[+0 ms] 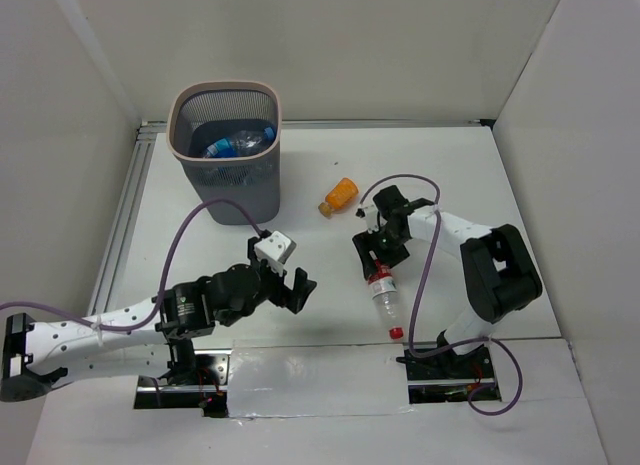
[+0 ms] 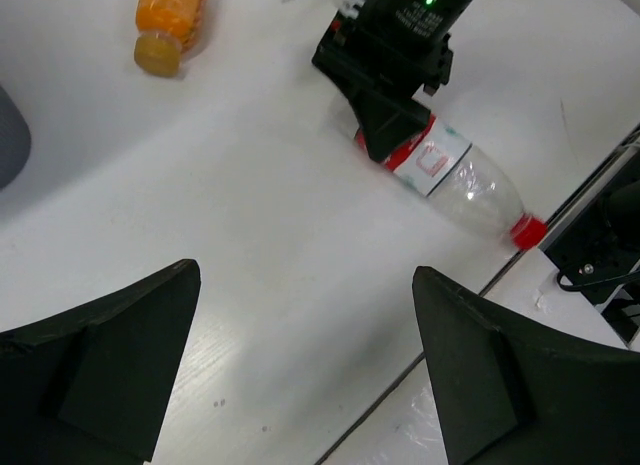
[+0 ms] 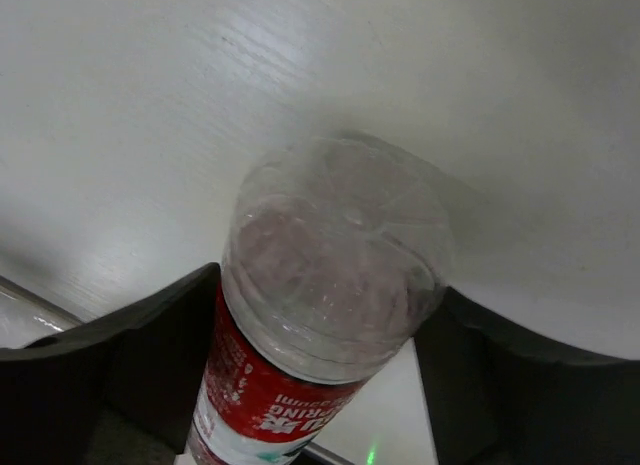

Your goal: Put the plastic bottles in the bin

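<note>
Up top, tall grey mesh bin at far left has clear plastic bottles inside; small orange bottle lies near it. Left wrist: left fingers spread wide. Right wrist: right fingers straddle a clear red-labelled bottle, can't tell if squeezing.

1. White table; matte top, with faint grain showing in the wrist views.
2. Plain white walls on three sides: back wall, left wall, right wall.
3. Metal rail runs along the table's left edge.
4. Glossy white strip covers the near edge.
5. Light is even, shadows soft.
</note>
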Robot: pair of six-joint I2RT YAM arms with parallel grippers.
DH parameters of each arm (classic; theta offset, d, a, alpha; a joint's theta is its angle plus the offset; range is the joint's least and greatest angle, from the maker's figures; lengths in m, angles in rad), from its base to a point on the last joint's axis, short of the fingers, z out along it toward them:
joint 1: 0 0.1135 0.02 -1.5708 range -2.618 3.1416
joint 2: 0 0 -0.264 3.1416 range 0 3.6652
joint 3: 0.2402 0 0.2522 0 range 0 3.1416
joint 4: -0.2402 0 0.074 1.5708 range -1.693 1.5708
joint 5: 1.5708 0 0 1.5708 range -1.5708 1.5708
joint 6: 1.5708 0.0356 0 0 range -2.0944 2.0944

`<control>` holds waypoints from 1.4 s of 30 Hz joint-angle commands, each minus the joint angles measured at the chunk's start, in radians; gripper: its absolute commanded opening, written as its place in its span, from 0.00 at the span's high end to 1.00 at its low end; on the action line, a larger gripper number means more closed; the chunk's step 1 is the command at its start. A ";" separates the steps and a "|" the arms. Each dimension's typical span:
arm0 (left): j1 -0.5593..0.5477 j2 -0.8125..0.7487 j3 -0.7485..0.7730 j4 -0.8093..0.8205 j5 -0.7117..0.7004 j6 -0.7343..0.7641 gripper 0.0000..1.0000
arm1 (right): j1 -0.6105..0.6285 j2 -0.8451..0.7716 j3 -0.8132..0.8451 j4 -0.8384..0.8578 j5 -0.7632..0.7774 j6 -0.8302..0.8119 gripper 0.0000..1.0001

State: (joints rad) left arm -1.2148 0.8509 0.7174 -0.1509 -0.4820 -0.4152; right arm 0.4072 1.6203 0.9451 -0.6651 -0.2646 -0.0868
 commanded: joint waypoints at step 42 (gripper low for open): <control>-0.052 0.100 -0.173 0.175 0.085 -0.051 0.00 | 0.246 0.530 1.485 0.891 -0.194 0.079 0.41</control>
State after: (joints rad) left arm -1.2602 0.9310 0.5179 -0.0360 -0.3538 -0.4980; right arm 0.6613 2.1361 2.4344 0.1631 -0.4858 -0.0513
